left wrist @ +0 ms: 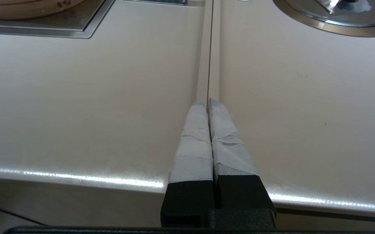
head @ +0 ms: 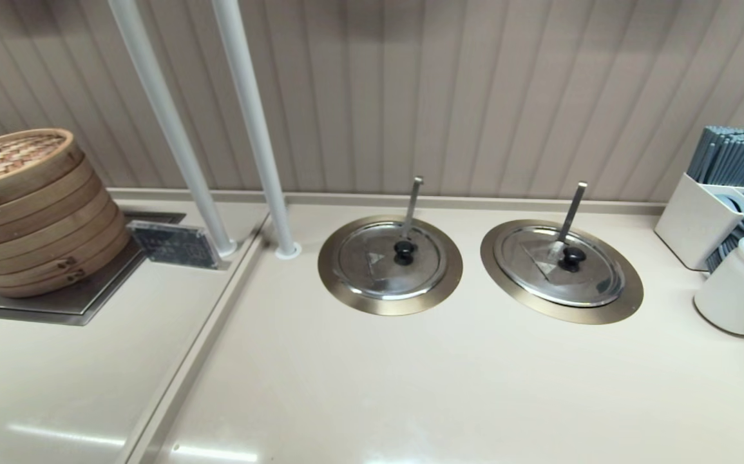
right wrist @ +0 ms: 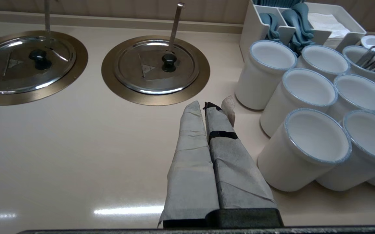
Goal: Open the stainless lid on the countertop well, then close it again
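The stainless lid (head: 594,280) lies flat and closed on the right-hand countertop well, inside its bronze rim (head: 626,303). It has a black knob (head: 571,258) and a wide wedge panel, and a ladle handle (head: 571,209) sticks up behind the knob. In the right wrist view the lid (right wrist: 177,76) is ahead and a little to one side of my right gripper (right wrist: 203,105), which is shut and empty above bare counter. My left gripper (left wrist: 207,101) is shut and empty over the counter seam near the front edge. Neither gripper shows in the head view.
The twin lid (head: 420,274) with a small triangle covers the left well. Several white cups (right wrist: 317,146) crowd close beside the right gripper. A utensil holder (head: 700,219) stands back right, bamboo steamers (head: 24,206) far left, and two white poles (head: 256,129) rise behind the seam.
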Motion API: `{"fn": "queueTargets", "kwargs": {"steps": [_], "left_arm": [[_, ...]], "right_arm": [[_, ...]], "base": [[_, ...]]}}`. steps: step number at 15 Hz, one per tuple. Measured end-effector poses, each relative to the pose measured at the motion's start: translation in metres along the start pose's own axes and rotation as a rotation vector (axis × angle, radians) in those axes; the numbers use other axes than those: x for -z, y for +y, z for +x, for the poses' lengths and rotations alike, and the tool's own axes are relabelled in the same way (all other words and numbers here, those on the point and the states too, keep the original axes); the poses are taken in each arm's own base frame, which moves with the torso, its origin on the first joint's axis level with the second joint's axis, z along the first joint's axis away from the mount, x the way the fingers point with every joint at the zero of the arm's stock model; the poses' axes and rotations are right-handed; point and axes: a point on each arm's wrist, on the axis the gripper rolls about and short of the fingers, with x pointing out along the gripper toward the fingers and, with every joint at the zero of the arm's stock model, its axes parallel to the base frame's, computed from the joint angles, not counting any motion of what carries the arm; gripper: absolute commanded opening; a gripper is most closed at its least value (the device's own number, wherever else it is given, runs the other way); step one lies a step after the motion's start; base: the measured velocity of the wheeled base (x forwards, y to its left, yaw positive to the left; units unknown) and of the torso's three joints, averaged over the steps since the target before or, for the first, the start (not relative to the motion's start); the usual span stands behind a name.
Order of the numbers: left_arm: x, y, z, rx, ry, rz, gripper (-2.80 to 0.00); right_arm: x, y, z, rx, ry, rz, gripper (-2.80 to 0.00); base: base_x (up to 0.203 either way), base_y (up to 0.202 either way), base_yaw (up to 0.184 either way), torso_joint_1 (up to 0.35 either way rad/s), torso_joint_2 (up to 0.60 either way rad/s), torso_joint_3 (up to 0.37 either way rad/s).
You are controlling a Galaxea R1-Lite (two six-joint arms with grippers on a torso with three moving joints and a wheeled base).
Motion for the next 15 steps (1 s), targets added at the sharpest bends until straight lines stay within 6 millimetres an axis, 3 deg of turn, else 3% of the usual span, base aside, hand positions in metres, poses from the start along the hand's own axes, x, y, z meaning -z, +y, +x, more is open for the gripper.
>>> {"fn": "queueTargets", "kwargs": {"steps": [2,3,6,8,15], "left_arm": [[0.000,0.000,0.000,0.000,0.000,0.000,-2.80],[0.000,0.000,0.000,-0.001,0.000,0.000,-2.80],[0.000,0.000,0.000,0.000,-0.001,0.000,-2.80],[0.000,0.000,0.000,0.000,-0.001,0.000,-2.80],[0.000,0.000,0.000,0.000,-0.001,0.000,-2.80]], "right_arm": [[0.037,-0.001,-0.025,0.014,-0.048,0.003,-2.80],[0.058,0.001,-0.026,0.024,-0.050,0.012,-2.80],[0.116,0.013,0.001,-0.046,-0.044,-0.014,-2.80],[0.144,0.020,0.015,-0.128,-0.058,-0.048,-2.80],[0.157,0.024,0.019,-0.210,-0.064,-0.004,-2.80]], "base": [[0.000,0.000,0.000,0.000,0.00,0.000],[0.000,0.000,0.000,0.000,0.00,0.000],[0.000,0.000,0.000,0.000,0.00,0.000],[0.000,0.000,0.000,0.000,0.00,0.000],[0.000,0.000,0.000,0.000,0.00,0.000]]}}
